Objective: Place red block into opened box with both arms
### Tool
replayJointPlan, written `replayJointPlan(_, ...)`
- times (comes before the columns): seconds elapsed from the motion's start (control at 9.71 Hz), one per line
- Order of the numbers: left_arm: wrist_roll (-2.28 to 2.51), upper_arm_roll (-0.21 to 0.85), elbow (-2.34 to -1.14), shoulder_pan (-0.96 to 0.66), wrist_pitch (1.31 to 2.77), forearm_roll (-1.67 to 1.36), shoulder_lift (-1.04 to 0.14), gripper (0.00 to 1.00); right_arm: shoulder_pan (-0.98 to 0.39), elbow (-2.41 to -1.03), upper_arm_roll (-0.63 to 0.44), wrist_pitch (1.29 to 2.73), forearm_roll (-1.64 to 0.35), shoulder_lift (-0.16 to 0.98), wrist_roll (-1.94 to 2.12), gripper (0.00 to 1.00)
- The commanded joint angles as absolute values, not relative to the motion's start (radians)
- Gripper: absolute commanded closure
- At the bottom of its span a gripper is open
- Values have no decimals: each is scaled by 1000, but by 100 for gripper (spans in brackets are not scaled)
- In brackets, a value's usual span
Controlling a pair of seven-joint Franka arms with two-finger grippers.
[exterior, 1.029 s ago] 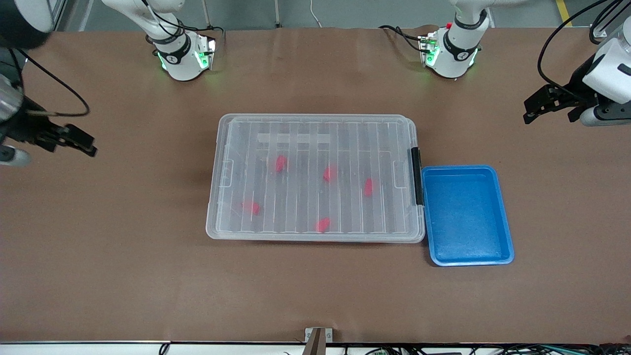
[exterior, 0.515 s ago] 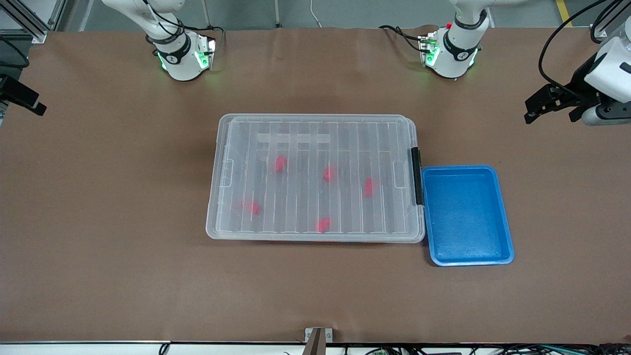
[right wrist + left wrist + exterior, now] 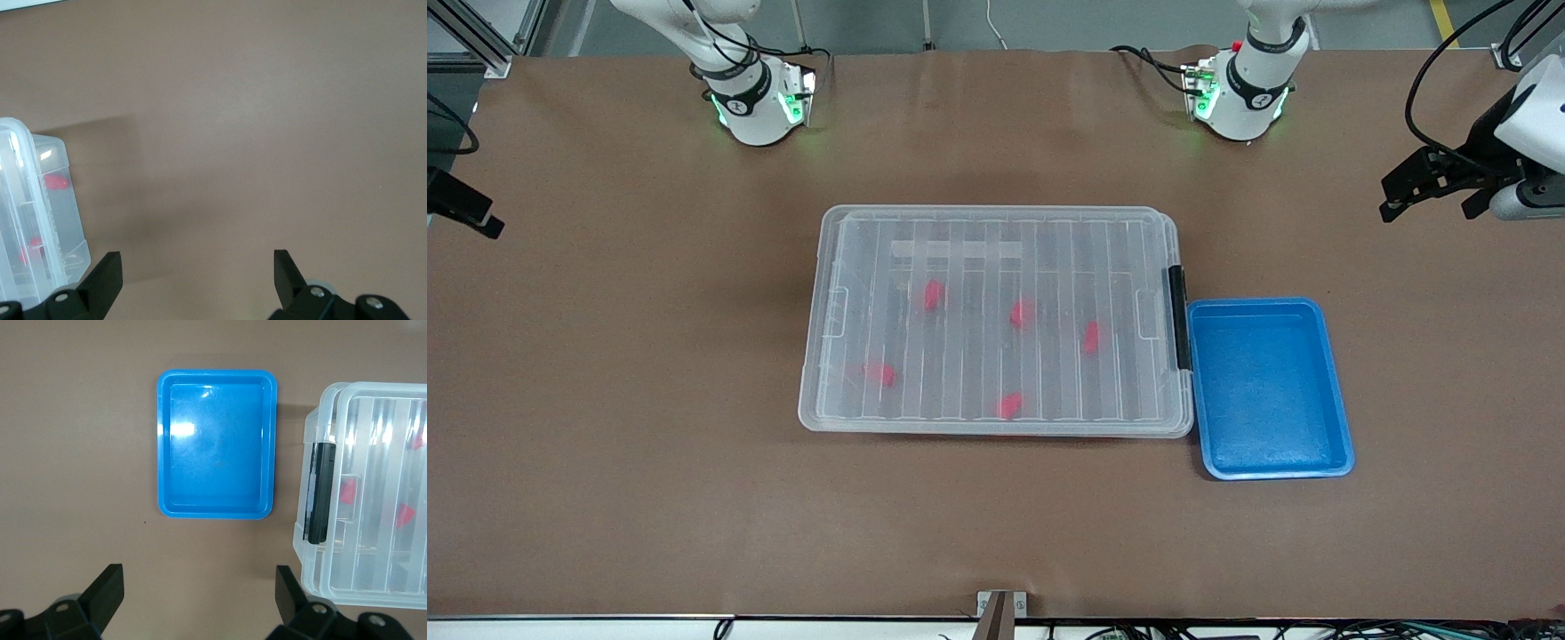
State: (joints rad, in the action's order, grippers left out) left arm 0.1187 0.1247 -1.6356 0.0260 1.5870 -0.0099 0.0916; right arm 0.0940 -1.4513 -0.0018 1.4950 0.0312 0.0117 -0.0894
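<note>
The clear box (image 3: pixel 996 322) lies at the middle of the worktop (image 3: pixel 649 444) with its ribbed lid on and its black clip (image 3: pixel 1179 317) at 3 o'clock, touching or just beside the blue tray (image 3: pixel 1269 388). Five red blocks (image 3: pixel 933 294) show through the lid, spread about inside the box; none lies loose on the worktop.

Each block looks light, hard and smooth, so it would probably slip unless pinched squarely across its short sides. The box looks stiff but thin-walled; the lid is best taken at the clip end, with the other arm steadying the box.

The left gripper (image 3: pixel 1436 185) hangs over the worktop's edge at 2 o'clock, fingers (image 3: pixel 107 590) spread wide and holding nothing. The right gripper (image 3: pixel 463 210) hangs over the edge at 9 o'clock, fingers (image 3: pixel 107 273) likewise wide apart and empty.
</note>
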Motion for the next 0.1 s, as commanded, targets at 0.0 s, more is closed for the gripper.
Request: replayJointPlan(0.0,118,123,-1634,18,1582,-8,64,0,100,-1453,-20,1470,48,-2,-63,0)
